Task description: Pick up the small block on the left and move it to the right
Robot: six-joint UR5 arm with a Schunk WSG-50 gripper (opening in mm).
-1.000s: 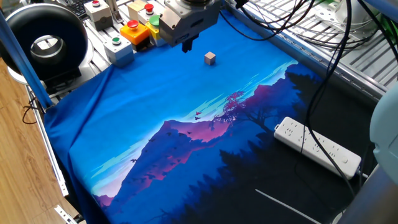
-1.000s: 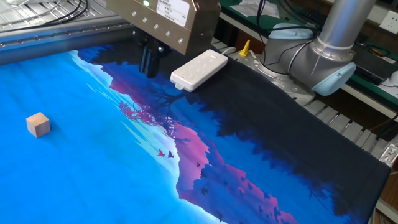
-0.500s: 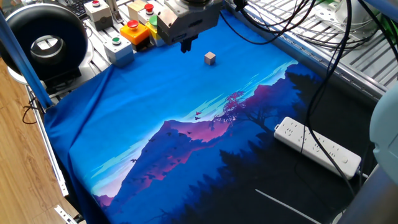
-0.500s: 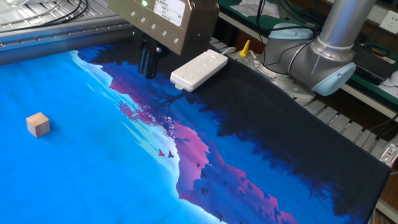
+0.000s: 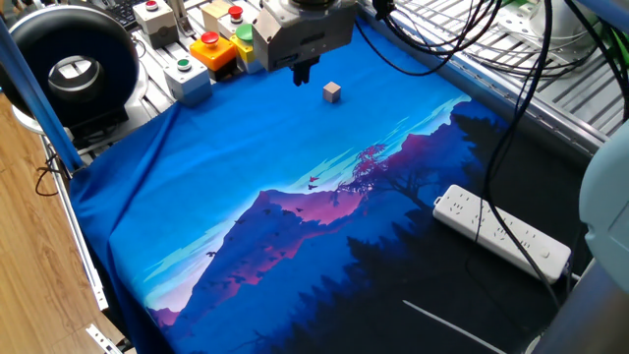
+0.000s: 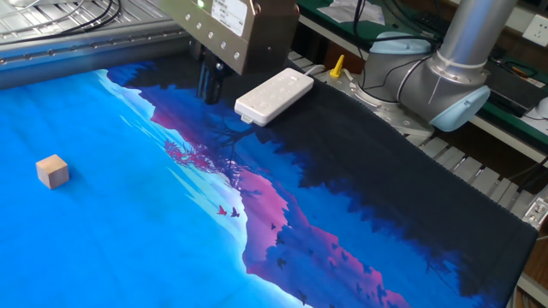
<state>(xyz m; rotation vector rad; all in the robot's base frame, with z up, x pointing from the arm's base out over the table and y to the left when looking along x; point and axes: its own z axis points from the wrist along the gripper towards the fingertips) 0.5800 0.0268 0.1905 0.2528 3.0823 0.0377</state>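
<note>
The small block [image 5: 332,91] is a tiny tan wooden cube on the blue cloth near the far edge; it also shows in the other fixed view [image 6: 52,171] at the left. My gripper [image 5: 302,75] hangs above the cloth left of and in front of the block, apart from it. Its two dark fingers stand close together and hold nothing. In the other fixed view the gripper [image 6: 211,89] is well off to the right of the block, just left of the white power strip [image 6: 274,96].
Grey, yellow and orange button boxes [image 5: 211,49] stand at the far left corner beside a black round device [image 5: 69,69]. The white power strip [image 5: 501,232] lies on the dark part of the cloth. Cables [image 5: 511,108] hang at the right.
The gripper has shifted slightly toward the block. The block has not moved.
</note>
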